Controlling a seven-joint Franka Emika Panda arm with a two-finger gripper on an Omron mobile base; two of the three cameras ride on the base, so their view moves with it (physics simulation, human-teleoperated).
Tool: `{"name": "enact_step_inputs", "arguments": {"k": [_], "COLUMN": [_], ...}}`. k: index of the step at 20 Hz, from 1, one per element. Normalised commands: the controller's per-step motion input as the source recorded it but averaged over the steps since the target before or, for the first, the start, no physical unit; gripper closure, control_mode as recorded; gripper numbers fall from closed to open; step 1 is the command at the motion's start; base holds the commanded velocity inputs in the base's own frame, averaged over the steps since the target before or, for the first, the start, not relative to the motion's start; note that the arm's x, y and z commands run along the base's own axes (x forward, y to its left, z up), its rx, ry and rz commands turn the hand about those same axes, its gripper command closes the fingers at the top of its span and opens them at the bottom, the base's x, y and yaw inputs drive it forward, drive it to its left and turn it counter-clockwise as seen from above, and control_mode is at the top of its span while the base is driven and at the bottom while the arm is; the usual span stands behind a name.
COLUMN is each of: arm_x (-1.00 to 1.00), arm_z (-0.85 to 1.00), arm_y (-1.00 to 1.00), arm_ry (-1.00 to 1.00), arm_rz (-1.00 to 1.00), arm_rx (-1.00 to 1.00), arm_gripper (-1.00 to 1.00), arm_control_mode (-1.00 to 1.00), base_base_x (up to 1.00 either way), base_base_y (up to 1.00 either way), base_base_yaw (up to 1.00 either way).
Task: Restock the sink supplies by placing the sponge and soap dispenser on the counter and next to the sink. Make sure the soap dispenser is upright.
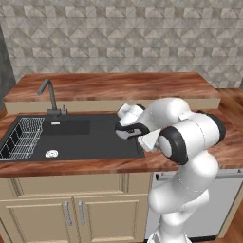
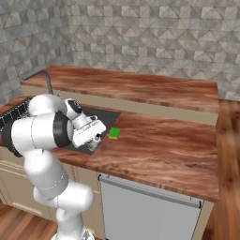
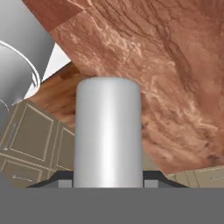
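Note:
My gripper [image 2: 94, 139] is shut on the soap dispenser [image 3: 108, 131], a plain grey cylinder that stands between the two dark fingertips [image 3: 61, 179] in the hand view. From the right base view the dispenser [image 2: 92, 146] hangs just under the hand, at the front of the counter [image 2: 159, 140], beside the right rim of the black sink [image 1: 71, 135]. I cannot tell whether its base touches the wood. The sponge [image 2: 114, 133], small and green, lies flat on the counter next to the sink's right edge, just beyond the hand.
A dark gooseneck faucet [image 1: 49, 95] rises behind the sink and a wire rack [image 1: 21, 137] sits in its left basin. A raised back ledge [image 1: 114, 85] runs along the tiled wall. A grey dishwasher front [image 2: 150, 211] is below the counter.

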Motion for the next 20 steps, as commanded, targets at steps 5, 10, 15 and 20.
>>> {"name": "enact_step_inputs", "arguments": {"k": [5,10,15,20], "arm_x": [0.32,0.39,0.47,0.58], "arm_z": [-0.46,-0.4,-0.26,-0.26], "arm_y": [-0.13,-0.18,-0.08,0.0], "arm_ry": [0.06,0.0,0.0,0.1], "arm_rz": [0.0,0.0,0.0,0.0], "arm_rx": [-0.13,-0.12,-0.09,-0.07], "arm_gripper": [1.0,1.0,1.0,1.0], "arm_control_mode": [-1.0,-1.0,-1.0,-1.0], "base_base_x": [0.0,0.0,0.0,0.0], "base_base_y": [0.0,0.0,0.0,0.0], "base_base_yaw": [0.0,0.0,0.0,0.0]}}
